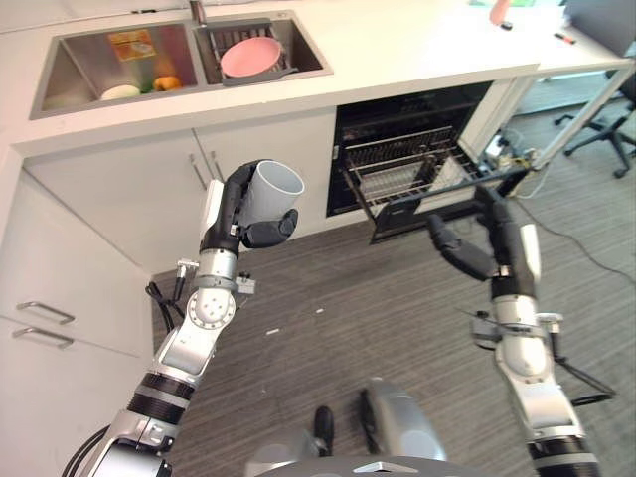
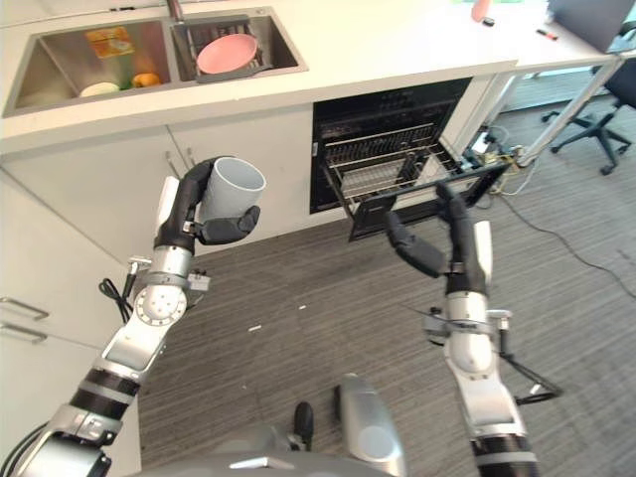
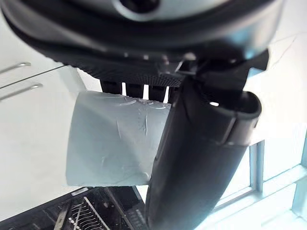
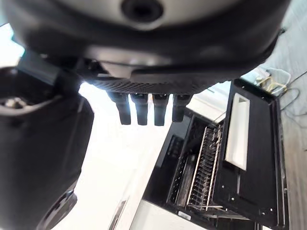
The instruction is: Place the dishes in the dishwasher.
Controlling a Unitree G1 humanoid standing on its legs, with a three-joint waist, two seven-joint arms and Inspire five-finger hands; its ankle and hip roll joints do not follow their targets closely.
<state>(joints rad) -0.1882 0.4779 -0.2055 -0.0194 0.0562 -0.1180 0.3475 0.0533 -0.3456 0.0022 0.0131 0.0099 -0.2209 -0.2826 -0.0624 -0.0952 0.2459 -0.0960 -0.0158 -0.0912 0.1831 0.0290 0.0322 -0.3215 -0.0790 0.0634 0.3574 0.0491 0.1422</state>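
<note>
Here, sink: we see a double sink [image 1: 60,75] set in the white counter, two basins side by side.
Left basin: one pale vegetable [image 1: 120,92], one orange item [image 1: 167,82] and one yellow-orange packet [image 1: 132,44] lie in it; we cannot tell what else is there.
Right basin: one dark rack [image 1: 260,72] holds one pink bowl [image 1: 250,57].
Dishwasher: one dishwasher [image 1: 409,119] stands under the counter with its door [image 1: 452,194] down and one wire basket [image 1: 397,177] pulled out; we make out no dishes in the basket.
Cup: we count one grey cup [image 1: 270,193], tilted, held up in front of the white cabinet doors [image 1: 149,199], well apart from the dishwasher.
Left hand: our left hand [image 1: 250,214] has fingers and thumb curled round the cup.
Right hand: our right hand [image 1: 475,243] hangs above the floor just before the lowered door, fingers straight and relaxed, holding nothing.
</note>
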